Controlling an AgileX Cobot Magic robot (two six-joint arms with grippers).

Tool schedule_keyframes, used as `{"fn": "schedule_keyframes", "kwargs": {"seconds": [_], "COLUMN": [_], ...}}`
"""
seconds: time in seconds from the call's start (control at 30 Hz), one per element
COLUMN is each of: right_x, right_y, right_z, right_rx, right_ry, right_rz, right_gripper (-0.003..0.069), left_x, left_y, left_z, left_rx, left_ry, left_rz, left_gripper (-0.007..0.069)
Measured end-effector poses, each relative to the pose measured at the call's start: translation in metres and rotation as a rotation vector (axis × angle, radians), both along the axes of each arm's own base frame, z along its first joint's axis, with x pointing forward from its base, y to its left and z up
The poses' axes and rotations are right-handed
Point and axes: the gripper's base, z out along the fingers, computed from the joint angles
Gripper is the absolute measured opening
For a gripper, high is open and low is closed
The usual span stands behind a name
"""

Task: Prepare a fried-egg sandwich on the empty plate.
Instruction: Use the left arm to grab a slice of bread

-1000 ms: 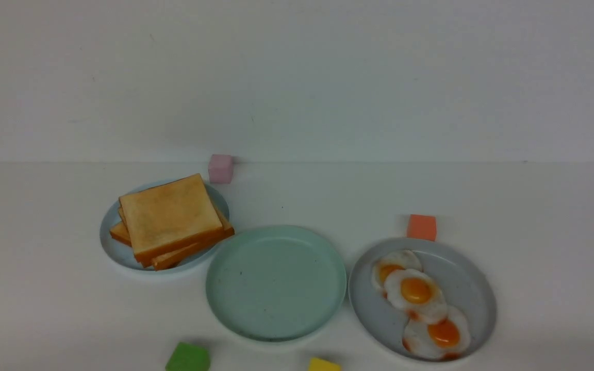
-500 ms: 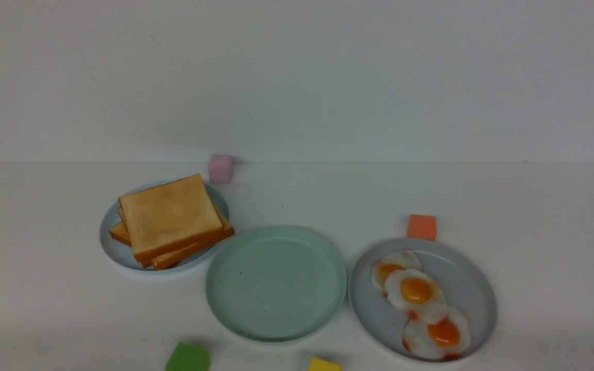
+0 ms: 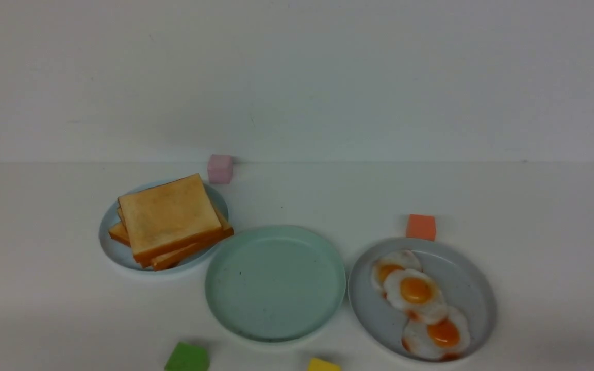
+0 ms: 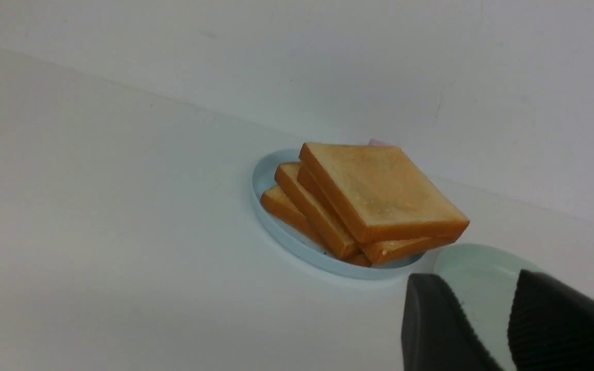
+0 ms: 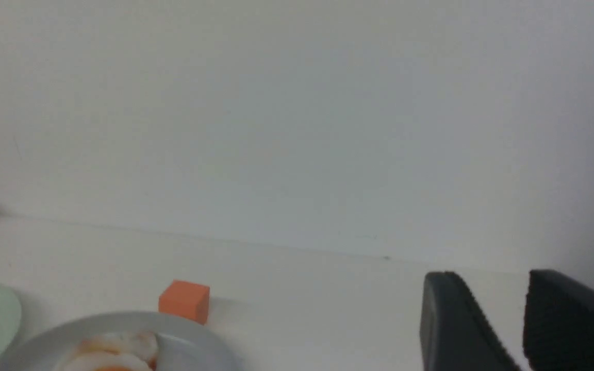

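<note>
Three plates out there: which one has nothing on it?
The mint-green plate in the middle. The pale blue plate on its left carries stacked toast; the blue-grey plate on its right holds three fried eggs.

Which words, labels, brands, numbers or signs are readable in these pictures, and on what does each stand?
None: no text can be read anywhere.
The empty plate, toast slices, fried eggs and orange cube carry no writing; the plate's dark specks are marks, not letters.

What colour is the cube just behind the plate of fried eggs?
Orange. The cube shows best in the front view.
</note>
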Motion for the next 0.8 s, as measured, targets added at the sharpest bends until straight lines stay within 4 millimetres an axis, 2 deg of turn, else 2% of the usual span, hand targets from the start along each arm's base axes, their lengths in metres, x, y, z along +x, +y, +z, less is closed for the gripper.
{"fn": "schedule_keyframes", "kwargs": {"seconds": [0.07, 0.13, 0.2, 0.23, 0.33, 0.4, 0.47, 0.5, 0.53, 0.57, 0.6, 0.7, 0.73, 0.8], "right_x": [-0.001, -0.005, -0.009, -0.009, -0.019, -0.026, -0.027, -0.028, -0.03, -0.03, -0.023, -0.01, -0.004, 0.016], "right_y": [0.001, 0.001, 0.002, 0.002, 0.002, 0.002, 0.001, 0.001, 0.001, 0.001, 0.0, -0.001, -0.002, -0.004], "right_z": [0.007, 0.02, 0.03, 0.03, 0.063, 0.097, 0.12, 0.138, 0.15, 0.167, 0.193, 0.226, 0.237, 0.241], "right_rx": [0.094, 0.239, 0.297, 0.302, 0.372, 0.42, 0.451, 0.461, 0.461, 0.457, 0.44, 0.407, 0.394, 0.378], "right_ry": [-0.072, -0.217, -0.32, -0.321, -0.427, -0.462, -0.45, -0.444, -0.455, -0.446, -0.401, -0.317, -0.274, -0.139], "right_rz": [0.023, 0.077, 0.115, 0.117, 0.164, 0.187, 0.191, 0.189, 0.191, 0.185, 0.163, 0.115, 0.09, 0.029], "right_gripper": [0.0242, 0.0242, 0.0242, 0.0242, 0.0242, 0.0242, 0.0242, 0.0242, 0.0242, 0.0242, 0.0242, 0.0242, 0.0242, 0.0242], "left_x": [0.0, -0.001, -0.004, -0.004, -0.008, -0.011, -0.012, -0.012, -0.012, -0.011, -0.01, 0.003, 0.012, 0.035], "left_y": [0.0, 0.0, 0.001, 0.001, 0.003, 0.003, 0.003, 0.003, 0.003, 0.002, 0.001, -0.001, -0.002, -0.003], "left_z": [0.006, 0.018, 0.028, 0.028, 0.05, 0.077, 0.107, 0.128, 0.136, 0.158, 0.193, 0.229, 0.236, 0.239], "left_rx": [-0.074, -0.149, -0.17, -0.17, -0.223, -0.258, -0.277, -0.283, -0.284, -0.277, -0.252, -0.207, -0.188, -0.141], "left_ry": [-0.056, -0.186, -0.303, -0.303, -0.421, -0.463, -0.482, -0.49, -0.491, -0.487, -0.464, -0.336, -0.268, -0.11], "left_rz": [-0.002, -0.006, -0.008, -0.008, -0.015, -0.023, -0.031, -0.035, -0.037, -0.04, -0.041, -0.03, -0.022, 0.001], "left_gripper": [0.0238, 0.0238, 0.0238, 0.0238, 0.0238, 0.0238, 0.0238, 0.0238, 0.0238, 0.0238, 0.0238, 0.0238, 0.0238, 0.0238]}}
